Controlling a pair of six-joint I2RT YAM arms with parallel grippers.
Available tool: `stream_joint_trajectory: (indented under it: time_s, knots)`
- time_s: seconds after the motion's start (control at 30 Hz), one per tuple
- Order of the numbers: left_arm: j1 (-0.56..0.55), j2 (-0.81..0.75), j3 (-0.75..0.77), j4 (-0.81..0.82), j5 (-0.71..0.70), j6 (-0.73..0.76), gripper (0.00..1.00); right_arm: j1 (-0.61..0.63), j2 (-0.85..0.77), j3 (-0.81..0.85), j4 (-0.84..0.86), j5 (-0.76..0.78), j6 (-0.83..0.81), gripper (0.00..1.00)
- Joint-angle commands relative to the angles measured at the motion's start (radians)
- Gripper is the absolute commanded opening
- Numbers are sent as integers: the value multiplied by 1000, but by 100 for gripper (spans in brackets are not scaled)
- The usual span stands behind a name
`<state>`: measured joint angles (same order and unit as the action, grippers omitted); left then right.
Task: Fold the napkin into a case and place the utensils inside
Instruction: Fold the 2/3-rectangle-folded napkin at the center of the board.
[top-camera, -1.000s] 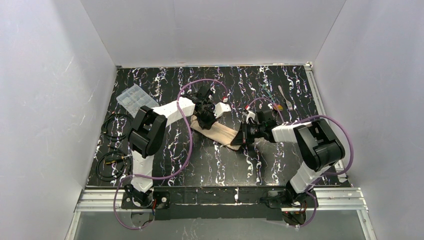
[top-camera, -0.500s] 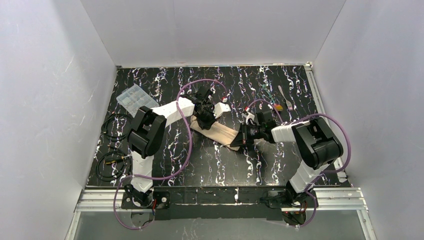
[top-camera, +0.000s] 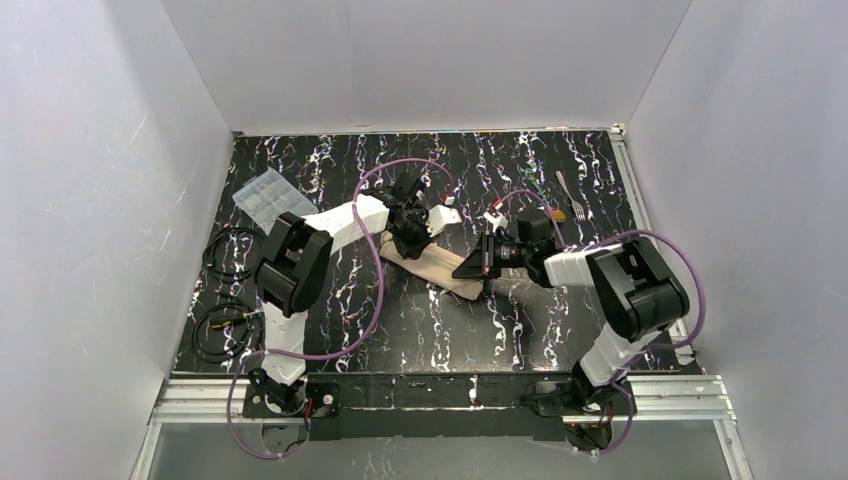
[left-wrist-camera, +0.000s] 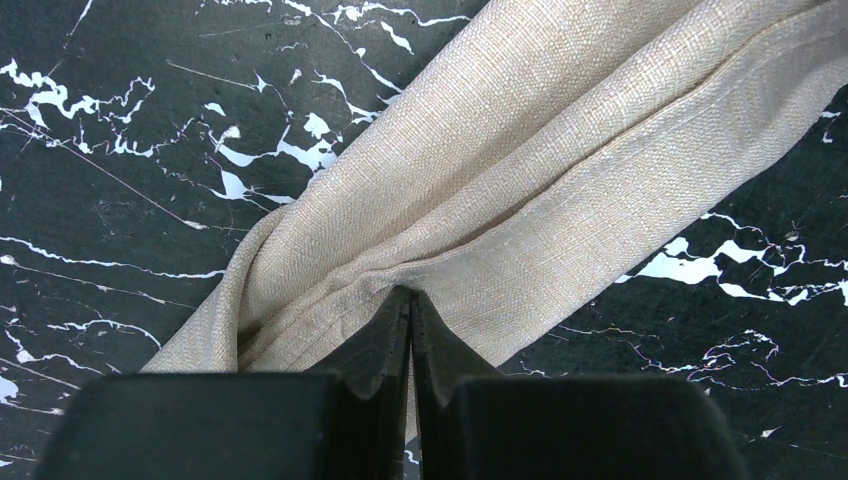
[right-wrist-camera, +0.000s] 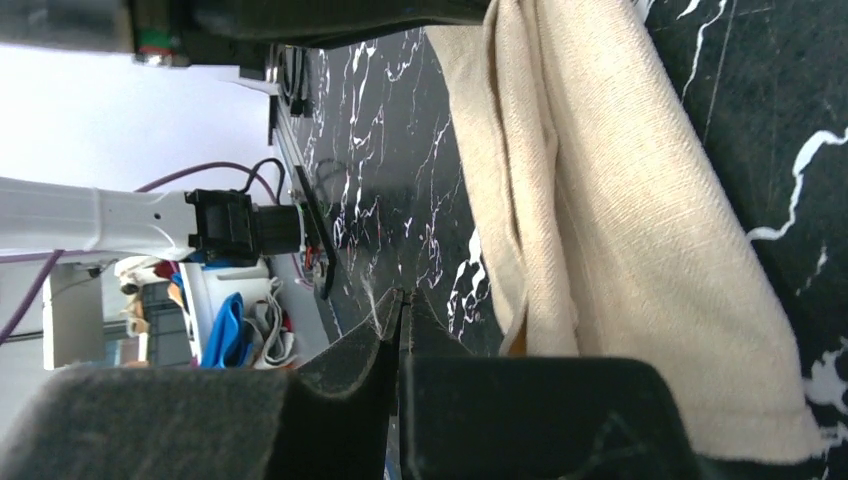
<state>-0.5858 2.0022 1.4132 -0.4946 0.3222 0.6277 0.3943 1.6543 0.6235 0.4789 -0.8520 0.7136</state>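
Left gripper (left-wrist-camera: 410, 296) first: it is clenched, both black fingertips squeezed tight on a pucker of the napkin (left-wrist-camera: 560, 150), and the creases in the cloth run straight into the pinch. The napkin is folded into a long, narrow, layered strip with a hemmed edge along 1 side. It lies flat and diagonal on the black marbled table (top-camera: 420, 330), about at its middle.

Over to the right gripper (right-wrist-camera: 400, 296). Its 2 fingers are all but together with nothing between them, the tips hanging above bare table just beside the strip's long edge, clear of the cloth. From the right wrist the strip's near end shows loose layers, 1 flap lying over another.

Further out, the thin silver fork (top-camera: 566, 188) lies near the far right corner, well apart from the napkin. Just beside it is a small orange-yellow speck, probably the spoon (top-camera: 578, 213), though it is too small to be sure.

On the far left sits a clear compartment box (top-camera: 268, 197), and 2 coiled black cables (top-camera: 226, 252) lie along the left edge.
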Motion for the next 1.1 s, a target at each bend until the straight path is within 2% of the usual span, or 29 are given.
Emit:
stream_joint_trajectory:
  time_s: [0.0, 0.1, 0.27, 0.47, 0.57, 0.7, 0.87, 1.03, 1.07]
  knots:
    - [14, -11, -18, -63, -60, 7, 0, 4, 103, -12, 246, -63, 149, 9]
    - [14, -13, -21, -63, -61, 5, 0, 2, 164, -7, 267, -63, 155, 6]
    - [14, -38, -3, -78, -61, -9, 1, -6, 236, -4, 185, -18, 87, 2]
    - [14, -100, 76, -184, -10, -54, 26, -5, 217, 18, 68, 54, 12, 1]
    - [21, -126, 106, -240, 33, -86, 30, -6, 164, 38, -27, 78, -40, 1]
    - [86, -133, 169, -303, 113, -143, 30, -5, 115, 59, -97, 89, -70, 1]
    - [146, -186, 148, -245, 78, -110, 30, 13, 70, 100, -154, 93, -79, 2]
    - [167, -295, 56, -106, -54, -15, 31, 61, 42, 176, -208, 110, -76, 2]
    - [170, -317, 45, -82, -84, 11, 35, 73, 40, 188, -211, 116, -71, 3]
